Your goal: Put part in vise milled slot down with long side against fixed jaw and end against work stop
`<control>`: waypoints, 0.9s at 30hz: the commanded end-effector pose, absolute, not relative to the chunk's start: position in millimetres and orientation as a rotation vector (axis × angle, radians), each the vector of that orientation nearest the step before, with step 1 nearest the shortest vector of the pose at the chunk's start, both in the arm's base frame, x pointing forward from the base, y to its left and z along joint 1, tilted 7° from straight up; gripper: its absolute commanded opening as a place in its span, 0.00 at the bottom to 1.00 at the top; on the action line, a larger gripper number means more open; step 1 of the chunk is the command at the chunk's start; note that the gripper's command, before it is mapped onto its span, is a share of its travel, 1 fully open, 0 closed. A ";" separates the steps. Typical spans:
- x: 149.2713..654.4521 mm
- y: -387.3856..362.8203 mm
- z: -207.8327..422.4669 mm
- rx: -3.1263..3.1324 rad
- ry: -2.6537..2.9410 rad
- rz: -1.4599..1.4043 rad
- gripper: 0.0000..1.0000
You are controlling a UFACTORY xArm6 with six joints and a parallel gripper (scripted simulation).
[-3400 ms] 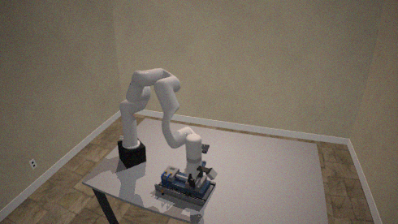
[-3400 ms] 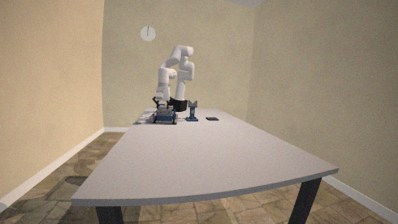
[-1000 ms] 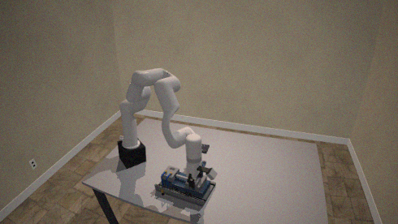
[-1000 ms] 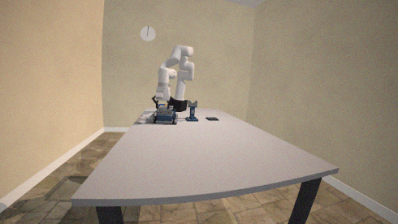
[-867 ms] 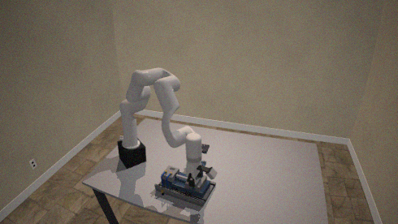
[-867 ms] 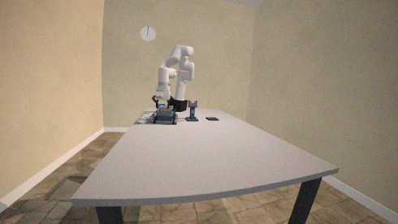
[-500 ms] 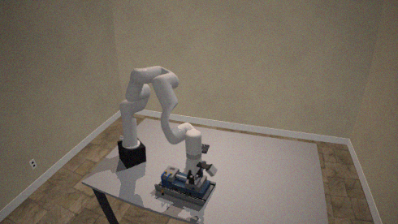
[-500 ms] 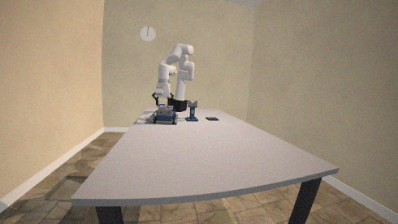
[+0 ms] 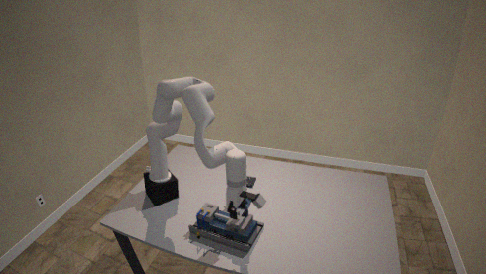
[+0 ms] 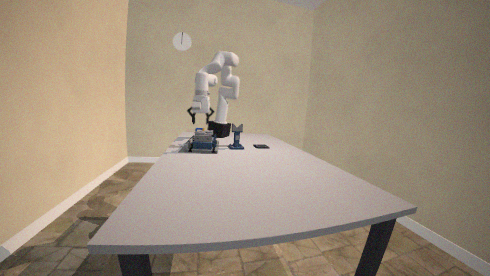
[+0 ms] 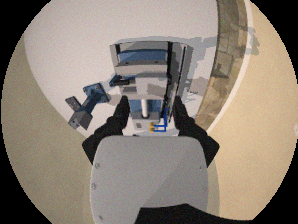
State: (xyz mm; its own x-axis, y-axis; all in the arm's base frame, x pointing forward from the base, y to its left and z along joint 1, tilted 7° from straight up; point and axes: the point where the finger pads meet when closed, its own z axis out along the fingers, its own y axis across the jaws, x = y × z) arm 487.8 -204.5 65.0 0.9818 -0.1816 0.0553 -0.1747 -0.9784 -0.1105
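Observation:
The vise [image 9: 225, 225] stands near the table's front edge. It also shows in the exterior view [image 10: 202, 142] and in the wrist view [image 11: 149, 70]. A pale block, seemingly the part [image 11: 148, 111], lies in the vise between the jaws. Which way its slot faces is too small to tell. My gripper [image 11: 150, 102] [image 10: 200, 114] is open and empty, fingers pointing down, a little above the vise. It shows in the top view [image 9: 237, 208] as well. The dark infeed plate [image 10: 261, 146] lies flat on the table with nothing on it.
The blue V-block [image 10: 236, 136] stands between the vise and the infeed plate, and shows to the left in the wrist view [image 11: 83, 106]. The arm's black base [image 9: 160, 188] sits at the table's edge behind the vise. The table edge runs close past the vise.

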 end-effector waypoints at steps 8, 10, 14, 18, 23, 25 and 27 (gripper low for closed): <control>488.2 -206.4 78.1 -3.024 0.273 -0.106 0.81; 488.2 -206.4 78.1 -3.024 0.273 -0.106 0.81; 488.2 -206.4 78.1 -3.024 0.273 -0.106 0.00; 488.2 -206.4 78.1 -3.024 0.273 -0.106 0.00; 488.2 -206.4 78.1 -3.024 0.273 -0.106 0.00; 488.2 -206.4 78.1 -3.024 0.273 -0.106 0.00; 488.2 -206.4 78.1 -3.024 0.273 -0.106 0.00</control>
State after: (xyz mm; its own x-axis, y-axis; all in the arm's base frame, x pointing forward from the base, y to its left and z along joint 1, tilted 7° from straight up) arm 486.9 -205.6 76.2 0.9818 -0.1816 0.0553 -0.1747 -0.9784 -0.1105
